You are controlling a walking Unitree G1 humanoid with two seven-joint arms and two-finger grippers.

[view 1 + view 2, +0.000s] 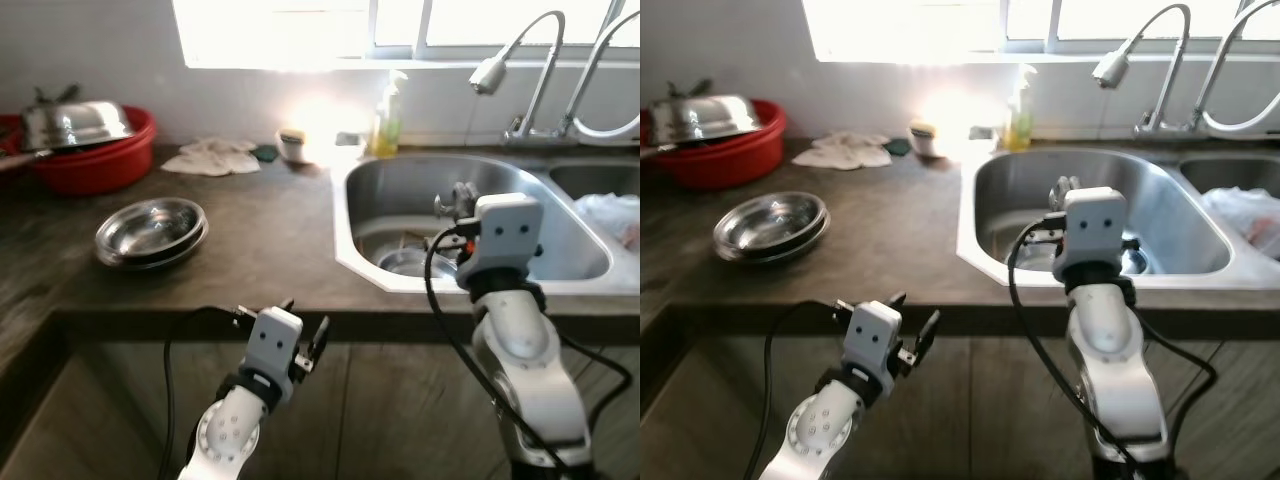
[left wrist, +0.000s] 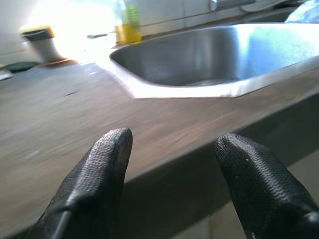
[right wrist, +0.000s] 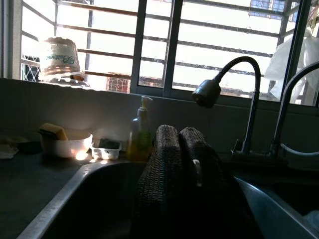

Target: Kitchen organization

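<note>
At the far left of the dark desk [image 1: 270,240] a red basin [image 1: 95,160] holds a shiny steel lid [image 1: 75,122]. Nearer the front edge sit stacked steel bowls [image 1: 150,232], empty as far as can be seen. Behind them, by the wall, lies a crumpled white cloth [image 1: 212,157], then a small white cup [image 1: 292,145] in the window glare and a yellow soap dispenser bottle [image 1: 388,118] at the back corner of the sink.

The left tool [image 1: 283,325] hangs just below and in front of the desk's front edge, its two black fingers [image 2: 102,172] spread apart and holding nothing.

The steel sink [image 1: 365,195] is set into the desk; something metallic lies at its bottom. The right tool [image 1: 455,200] is raised over the basin, its fingers [image 3: 167,164] pressed together with nothing between them. Two curved faucets [image 1: 535,70] rise behind the sink, and a white plastic bag [image 1: 610,215] lies in the second basin at the right.
</note>
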